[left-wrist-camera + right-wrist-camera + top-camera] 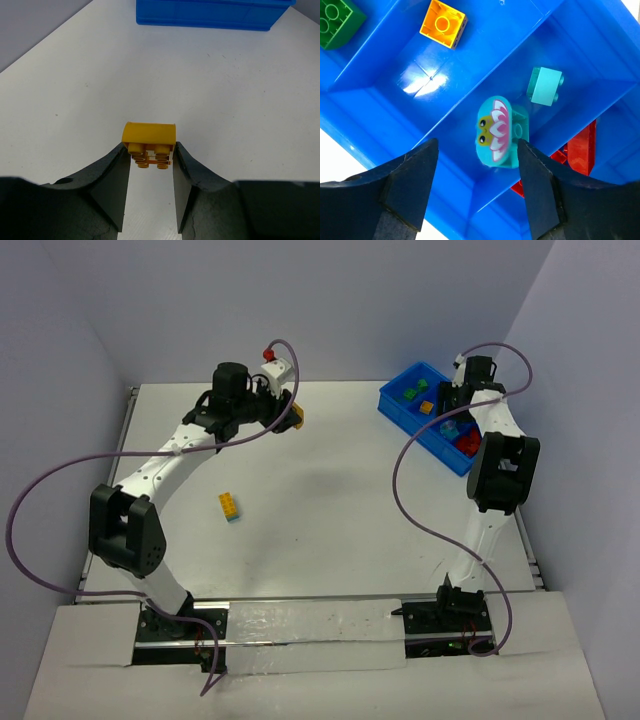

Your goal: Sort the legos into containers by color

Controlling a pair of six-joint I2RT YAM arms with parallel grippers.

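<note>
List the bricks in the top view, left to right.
yellow-blue pair → yellow brick held in the left gripper → then inside the bin: green brick → orange brick → light blue brick → red bricks

No text, label or number can be read anywhere.

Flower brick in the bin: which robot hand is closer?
Right. The right gripper hovers open just above the flower brick; the left gripper, across the table, holds a yellow brick.
</note>
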